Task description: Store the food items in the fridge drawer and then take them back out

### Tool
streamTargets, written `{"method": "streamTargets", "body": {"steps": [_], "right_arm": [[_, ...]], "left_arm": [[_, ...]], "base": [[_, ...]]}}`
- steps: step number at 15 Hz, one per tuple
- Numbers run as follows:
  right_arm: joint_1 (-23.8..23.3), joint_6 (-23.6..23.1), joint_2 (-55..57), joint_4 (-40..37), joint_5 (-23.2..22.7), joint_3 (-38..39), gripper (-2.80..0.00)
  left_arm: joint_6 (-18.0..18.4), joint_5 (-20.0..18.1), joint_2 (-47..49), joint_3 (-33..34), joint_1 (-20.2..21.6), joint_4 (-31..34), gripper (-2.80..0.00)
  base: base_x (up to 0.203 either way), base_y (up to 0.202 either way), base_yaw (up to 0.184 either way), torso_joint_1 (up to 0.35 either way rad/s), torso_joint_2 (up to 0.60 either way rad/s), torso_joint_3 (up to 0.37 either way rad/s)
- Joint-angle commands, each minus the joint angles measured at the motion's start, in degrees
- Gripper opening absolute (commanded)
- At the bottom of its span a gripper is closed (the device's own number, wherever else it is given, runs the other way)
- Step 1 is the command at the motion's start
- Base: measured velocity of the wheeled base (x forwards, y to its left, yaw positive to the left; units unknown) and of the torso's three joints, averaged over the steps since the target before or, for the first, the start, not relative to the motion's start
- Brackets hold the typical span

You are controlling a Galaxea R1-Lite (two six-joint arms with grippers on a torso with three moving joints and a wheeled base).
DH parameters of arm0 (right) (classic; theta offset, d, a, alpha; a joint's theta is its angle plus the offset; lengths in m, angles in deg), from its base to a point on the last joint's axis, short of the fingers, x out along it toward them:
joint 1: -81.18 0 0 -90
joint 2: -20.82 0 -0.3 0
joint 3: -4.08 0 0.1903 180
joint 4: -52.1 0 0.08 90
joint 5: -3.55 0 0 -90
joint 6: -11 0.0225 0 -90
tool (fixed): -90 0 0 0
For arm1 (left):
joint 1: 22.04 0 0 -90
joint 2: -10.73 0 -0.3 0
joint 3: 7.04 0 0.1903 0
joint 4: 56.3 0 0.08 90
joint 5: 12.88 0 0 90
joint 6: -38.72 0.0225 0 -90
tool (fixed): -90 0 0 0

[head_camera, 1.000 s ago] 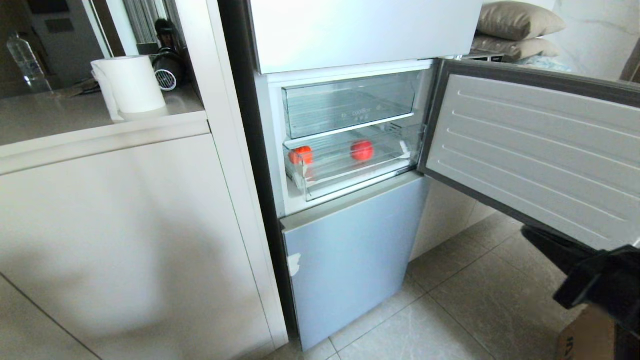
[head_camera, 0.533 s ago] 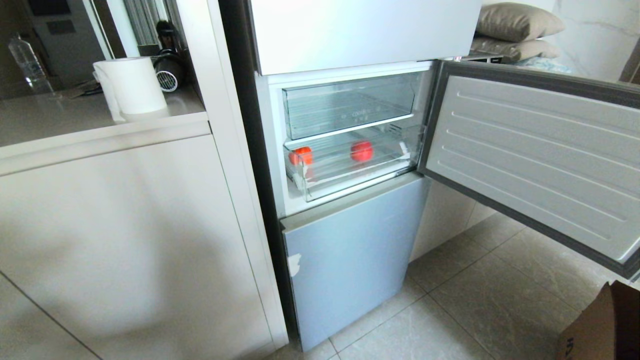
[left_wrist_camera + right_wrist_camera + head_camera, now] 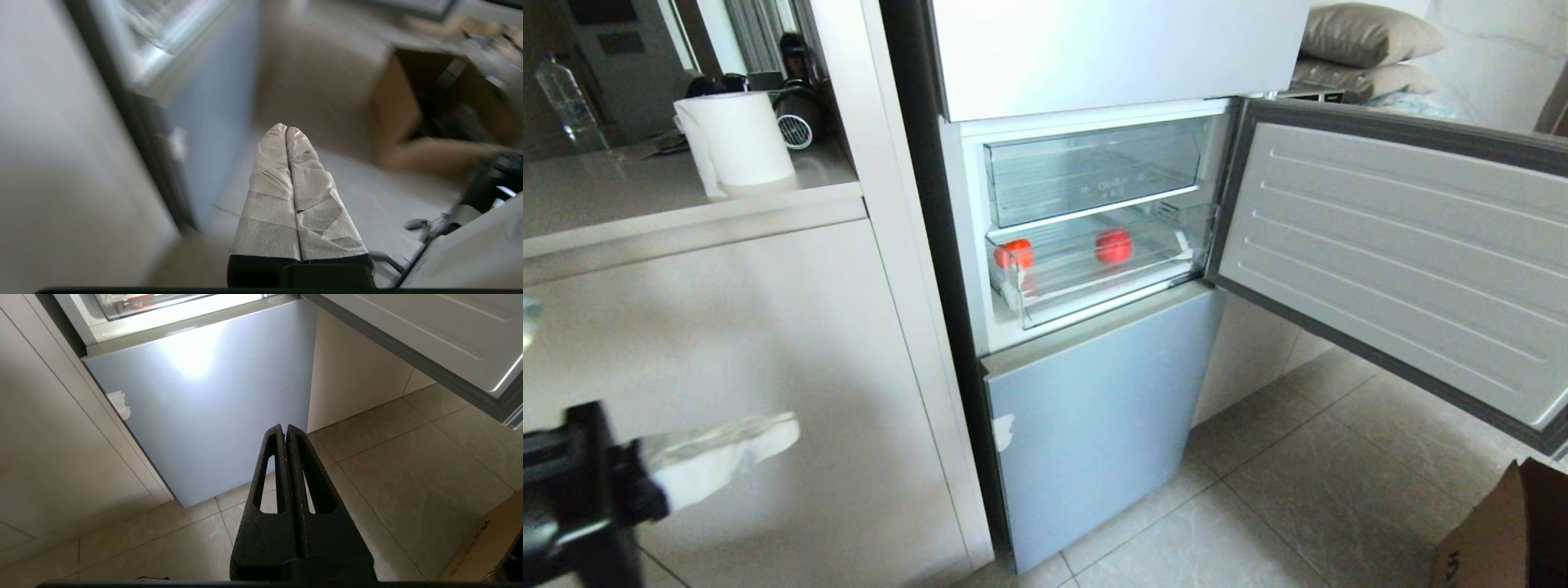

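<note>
No readable text. Faint pale lettering sits on the clear front of the upper bin (image 3: pixel 1094 171) in the fridge, too blurred to make out. Dark print marks on the cardboard box (image 3: pixel 1499 535) at the floor's edge, cut off, also illegible.

Left gripper (image 3: pixel 287 130): two long tapered fingers (image 3: pixel 269 204) wrapped in creased off-white tape, seams visible, on a black base. Right gripper (image 3: pixel 285 428): bare matte-black textured fingers (image 3: pixel 267 477), each with one elongated slot cut through, on a black block.
</note>
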Motion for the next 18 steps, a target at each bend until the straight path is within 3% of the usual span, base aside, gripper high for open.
{"method": "streamTargets", "body": {"steps": [1,4,7,10,13,18], "right_arm": [[0.0,0.1,-0.6,0.0,0.3,0.2,-2.8],[0.0,-0.2,-4.4,-3.4,0.4,0.6,-2.8],[0.0,-0.3,-4.6,-3.7,0.4,0.8,-2.8],[0.0,-0.2,-4.6,-3.7,0.3,1.1,-2.8],[0.0,0.2,-4.6,-3.7,0.4,1.5,-2.8],[0.0,0.5,-4.6,-3.6,0.7,2.0,-2.8]], "left_arm": [[-0.7,2.1,25.2,-4.9,-6.8,-7.9,-2.8],[-1.6,9.1,43.0,-13.2,-12.9,-21.5,-2.8],[-2.1,16.6,54.7,-26.2,-17.2,-28.6,-2.8],[-2.7,23.4,62.4,-36.3,-20.6,-30.6,-2.8],[-5.3,31.8,67.8,-42.4,-21.1,-30.9,-2.8],[-5.6,36.8,71.9,-45.4,-21.1,-31.0,-2.8]], "base": [[0.0,0.0,0.0,0.0,0.0,0.0],[0.0,0.0,0.0,0.0,0.0,0.0],[0.0,0.0,0.0,0.0,0.0,0.0],[0.0,0.0,0.0,0.0,0.0,0.0],[0.0,0.0,0.0,0.0,0.0,0.0],[0.0,0.0,0.0,0.0,0.0,0.0]]}}
